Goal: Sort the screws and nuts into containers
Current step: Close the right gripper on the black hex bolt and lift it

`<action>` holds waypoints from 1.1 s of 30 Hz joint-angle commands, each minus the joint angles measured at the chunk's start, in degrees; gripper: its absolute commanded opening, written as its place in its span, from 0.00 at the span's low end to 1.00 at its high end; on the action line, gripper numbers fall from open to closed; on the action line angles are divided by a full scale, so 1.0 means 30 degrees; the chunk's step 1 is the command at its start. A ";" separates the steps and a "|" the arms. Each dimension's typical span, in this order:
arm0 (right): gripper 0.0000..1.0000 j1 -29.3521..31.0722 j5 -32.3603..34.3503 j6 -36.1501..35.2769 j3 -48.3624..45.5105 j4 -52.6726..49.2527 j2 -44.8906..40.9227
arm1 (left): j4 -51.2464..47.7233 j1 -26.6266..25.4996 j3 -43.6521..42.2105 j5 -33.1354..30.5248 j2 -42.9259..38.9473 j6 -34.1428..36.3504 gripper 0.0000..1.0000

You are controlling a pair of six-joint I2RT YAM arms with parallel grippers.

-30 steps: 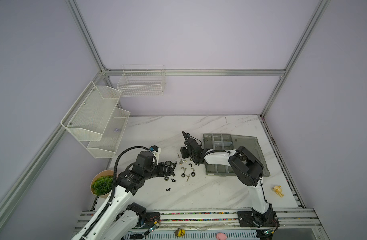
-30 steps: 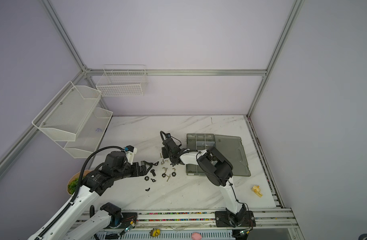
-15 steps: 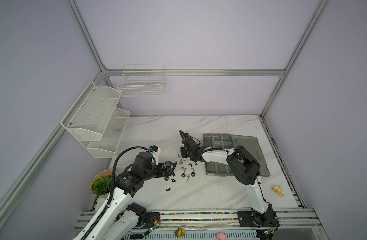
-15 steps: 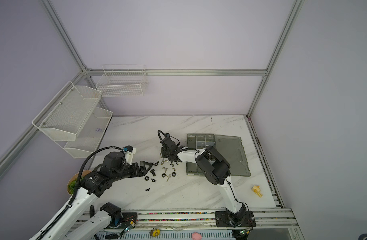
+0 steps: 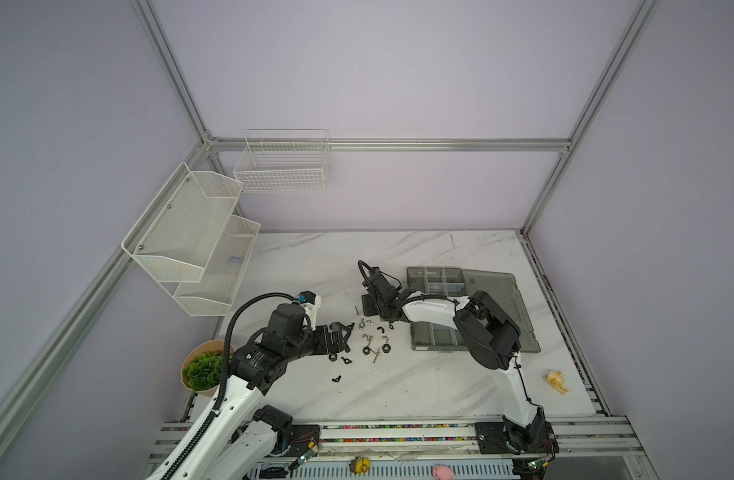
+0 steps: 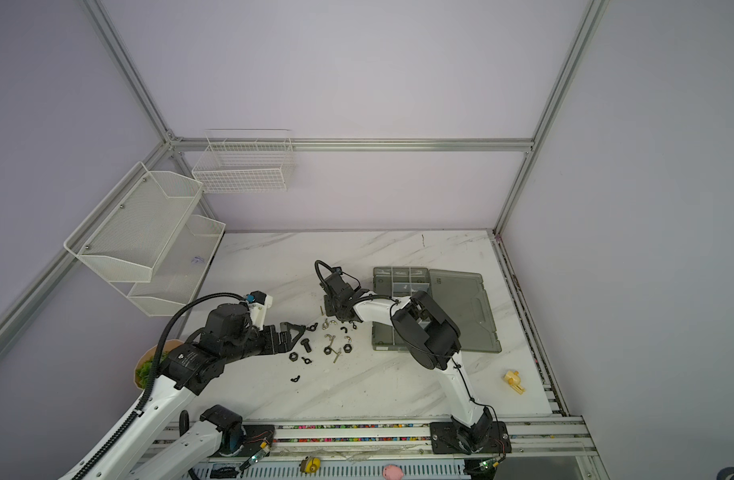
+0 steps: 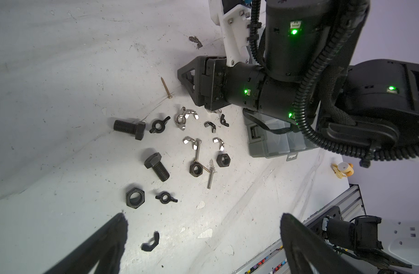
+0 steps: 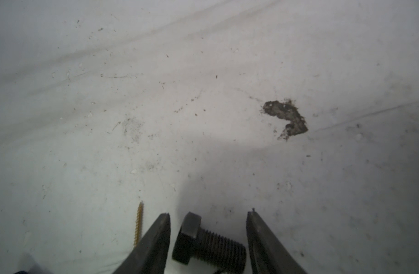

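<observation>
Loose screws and nuts lie mid-table between the arms: two black hex bolts (image 7: 130, 129), black hex nuts (image 7: 135, 196), silver wing nuts (image 7: 183, 117), black wing nuts (image 7: 151, 243) and a brass screw (image 7: 166, 87). My right gripper (image 8: 208, 214) is open and low over the table at the pile's far edge (image 5: 373, 305). Another black bolt (image 8: 208, 242) lies between its fingers with a gap on each side, and the brass screw (image 8: 139, 223) is just outside one finger. My left gripper (image 7: 203, 217) stands wide open and empty at the pile's left edge (image 5: 343, 331). The grey organizer's containers (image 5: 436, 282) sit to the right.
The organizer's open lid (image 5: 498, 291) lies flat beside the compartments. A potted green plant (image 5: 203, 370) stands at the table's left edge and a yellow toy (image 5: 555, 380) at the right front. White mesh shelves (image 5: 190, 245) and a wire basket (image 5: 282, 166) hang on the walls.
My right gripper has shifted left, away from the organizer, and its jaws have widened around the black bolt. The left arm has hardly moved.
</observation>
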 commanded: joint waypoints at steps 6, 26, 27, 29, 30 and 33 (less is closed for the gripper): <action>0.52 0.0092 0.0319 0.0954 0.0643 -0.1388 0.0340 | 0.0489 -0.0058 -0.0810 0.0251 -0.0381 0.0006 1.00; 0.36 -0.0029 -0.0048 -0.0357 0.1865 -0.1010 0.0402 | 0.0601 -0.0058 -0.0563 -0.0152 -0.0345 0.0624 1.00; 0.36 -0.0051 -0.0076 -0.0435 0.1914 -0.0935 0.0396 | 0.0658 -0.0058 -0.0482 -0.0151 -0.0247 0.0811 0.99; 0.36 -0.0157 -0.0276 -0.0558 0.2060 -0.0755 0.0402 | 0.1029 -0.0058 -0.0340 0.0048 0.0015 0.1403 1.00; 0.36 -0.0227 -0.0366 -0.0620 0.2165 -0.0714 0.0418 | 0.1278 -0.0069 -0.0332 0.0136 0.0134 0.1668 1.00; 0.36 -0.0336 -0.0438 -0.0842 0.2317 -0.0662 0.0187 | 0.2399 -0.0058 -0.0113 0.0609 0.0828 0.2499 1.00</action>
